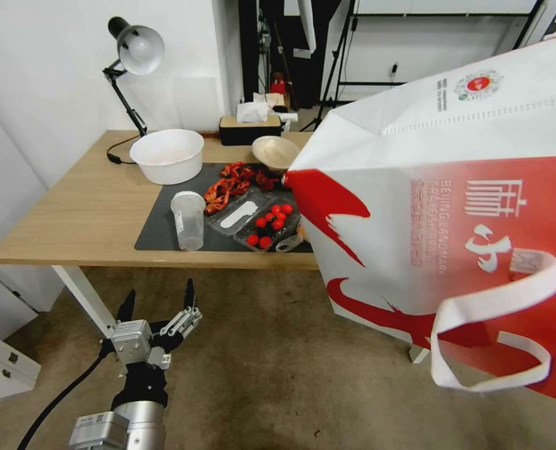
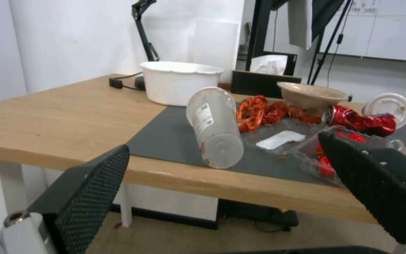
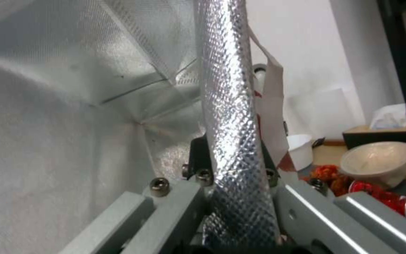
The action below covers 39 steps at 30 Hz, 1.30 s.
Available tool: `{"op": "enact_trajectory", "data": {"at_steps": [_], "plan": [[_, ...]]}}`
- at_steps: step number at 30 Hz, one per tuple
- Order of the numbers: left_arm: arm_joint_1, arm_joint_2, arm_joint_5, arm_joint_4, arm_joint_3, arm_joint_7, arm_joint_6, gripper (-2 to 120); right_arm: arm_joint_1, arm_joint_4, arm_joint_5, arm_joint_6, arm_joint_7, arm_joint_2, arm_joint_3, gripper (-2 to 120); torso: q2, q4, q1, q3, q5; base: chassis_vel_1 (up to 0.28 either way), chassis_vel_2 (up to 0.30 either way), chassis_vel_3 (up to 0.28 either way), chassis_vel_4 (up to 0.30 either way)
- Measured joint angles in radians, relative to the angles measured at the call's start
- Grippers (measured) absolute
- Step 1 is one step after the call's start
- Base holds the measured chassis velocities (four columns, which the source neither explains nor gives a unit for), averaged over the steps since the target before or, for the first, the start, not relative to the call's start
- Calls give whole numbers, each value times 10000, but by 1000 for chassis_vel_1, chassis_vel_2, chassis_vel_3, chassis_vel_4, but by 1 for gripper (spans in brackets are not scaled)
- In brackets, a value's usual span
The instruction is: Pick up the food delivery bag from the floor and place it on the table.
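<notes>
The bag (image 1: 453,206) hangs tilted in the air at the right of the head view, its lower corner near the table's (image 1: 90,212) front right edge, with floor showing beneath it; one white handle (image 1: 496,325) droops from its red side. In the right wrist view the right gripper (image 3: 233,183) is clamped on the bag's foil-lined rim, the silver wall (image 3: 226,106) pinched between the fingers (image 3: 198,158) and the foil interior spreading beside it.

On the table lies a dark mat (image 1: 165,219). A white tub (image 1: 167,155) stands at its far left corner, with a lamp (image 1: 131,56) behind it. A tissue box (image 1: 249,128) sits at the back edge, and a beige bowl (image 1: 276,152) just in front of it. On the mat stand a clear cup (image 1: 188,220), red crayfish shells and a clear tray of tomatoes (image 1: 271,222).

The left gripper (image 1: 159,306) hovers low over the floor in front of the table's left leg, its fingers (image 2: 90,197) spread open and holding nothing.
</notes>
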Motion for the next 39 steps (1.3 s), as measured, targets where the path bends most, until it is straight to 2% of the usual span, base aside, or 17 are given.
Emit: {"op": "enact_trajectory", "data": {"at_steps": [6,13,26,32,33,36,37,39], "plan": [[-40,22,-33,79,34,-10,-37,100,77,190,327,289,674,0,-161,0,-1,0,-1,-1,0,0,0,0,0],[-112,71,-60,168,50,-49,-101,100,90,581,556,828,2042,37,-319,0,-3,0,-2,-2,0,0,0,0,0],[-189,137,-151,254,38,-100,-119,100,196,768,551,1297,3231,-64,-475,0,-4,0,-3,-3,0,0,0,0,0],[-223,144,-173,255,30,-109,-122,100,244,1106,538,1872,4775,-140,-511,0,-5,0,-3,-4,0,0,0,0,0],[-223,144,-173,255,30,-109,-122,100,244,1106,538,1872,4775,-140,-511,0,-5,0,-3,-4,0,0,0,0,0],[-212,144,-173,255,31,-110,-122,100,218,1342,461,1976,5753,-151,-467,0,-5,0,-3,-3,0,0,0,0,0],[-212,144,-173,255,31,-110,-122,100,218,1342,461,1976,5753,-151,-467,0,-5,0,-3,-3,0,0,0,0,0],[-191,146,-173,232,28,-110,-126,100,156,1601,322,1959,6698,-168,-326,0,-5,0,-4,-4,0,0,0,0,0]]}}
